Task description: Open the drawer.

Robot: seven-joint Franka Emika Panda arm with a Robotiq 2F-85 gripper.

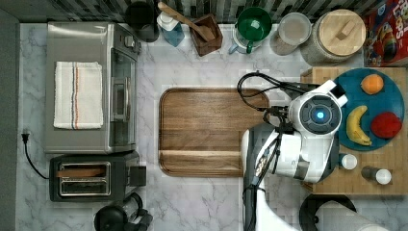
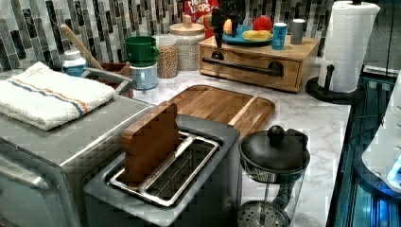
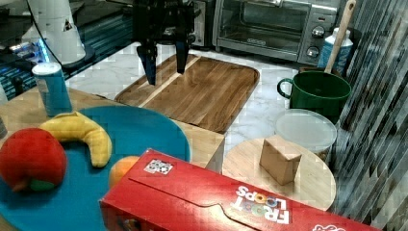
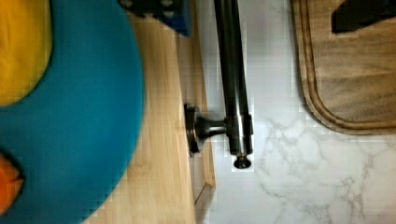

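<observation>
Open strip of marble counter (image 4: 299, 177) between the drawer's (image 2: 250, 71) black bar handle (image 4: 232, 74) and the cutting board (image 4: 345, 79). Hemmed behind by the blue plate (image 4: 88, 116) on the drawer top, at one end by the paper towel stand (image 2: 347, 47), at the other by the lidded jar (image 2: 187, 45).

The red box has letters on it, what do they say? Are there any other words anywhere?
"FROOT LOOPS": on the red cereal box, upside down in the right view.
"LOOPS": the same box in the left view, partly hidden.
Square code sticker on the box: too small to read.
Blue bottle label: too blurred to read.
</observation>
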